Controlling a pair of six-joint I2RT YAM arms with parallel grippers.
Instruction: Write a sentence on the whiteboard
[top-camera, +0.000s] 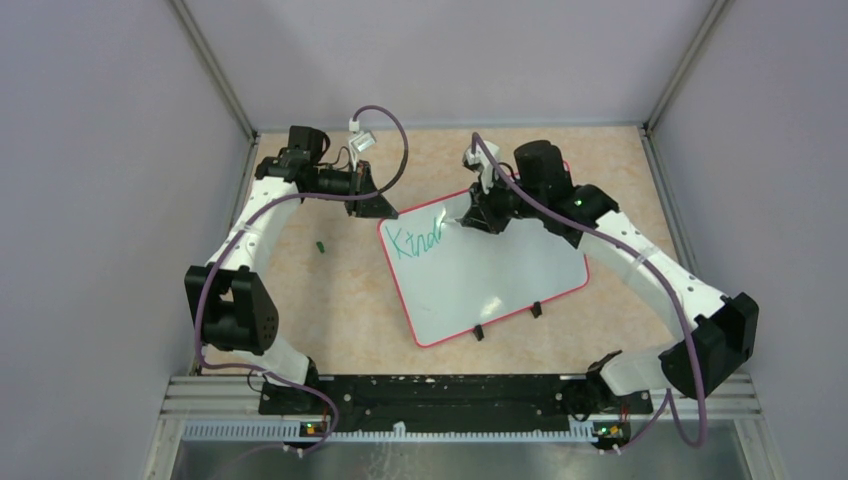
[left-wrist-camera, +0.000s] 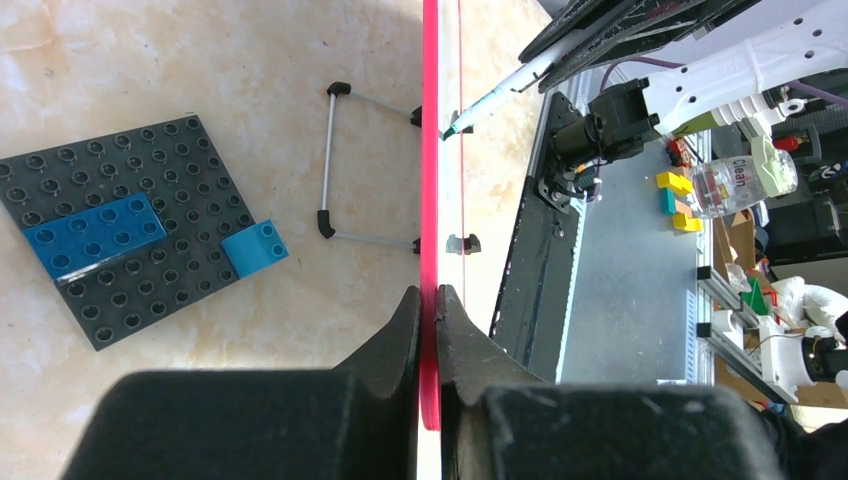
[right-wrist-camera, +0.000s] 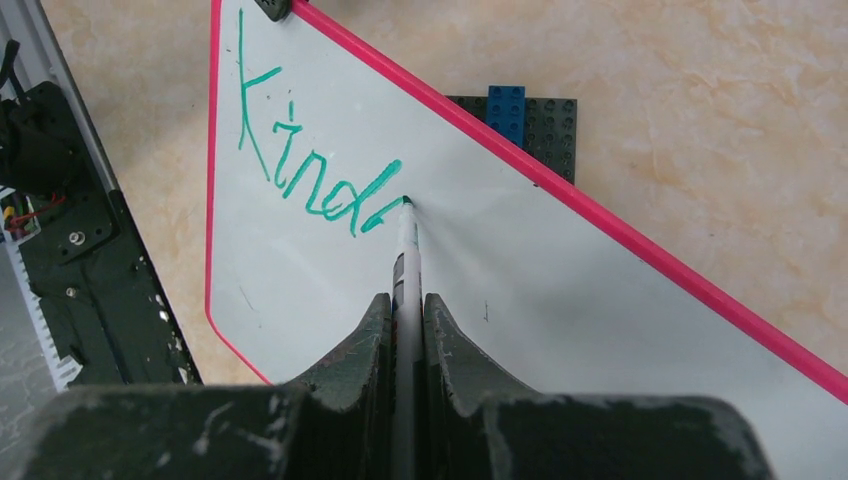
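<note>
Whiteboard (top-camera: 490, 275): glossy white, red-pink rim, rounded corners; lies at an angle mid-surface between the two arms.
Surface (top-camera: 340, 300): beige, marbled; carries the whiteboard.
Sentence (right-wrist-camera: 310, 170): teal-green lettering in the whiteboard's far-left corner; reads "Kind", with a short stroke after the d.
Clips (top-camera: 478, 332): two, small and black, on the whiteboard's near edge.
Wire stand (left-wrist-camera: 328, 150): thin grey frame with black ends, on the whiteboard's back side, joined at the clips.
Plate (left-wrist-camera: 170, 150): dark grey, studded, on the surface behind the whiteboard; the far rim partly hides it in the right wrist view.
Bricks (left-wrist-camera: 95, 232): two, blue, one long and one small, seated on the plate.
Left hand (left-wrist-camera: 428, 295): fingers pressed on the whiteboard's rim at its far-left corner, one to each side.
Right hand (right-wrist-camera: 405, 300): fingers pinched on a marker (right-wrist-camera: 406, 255), above the whiteboard's far part.
Marker tip: touches the whiteboard just after the last stroke.
Green item (top-camera: 320, 244): small and dark, on the surface left of the whiteboard; kind unclear.
</note>
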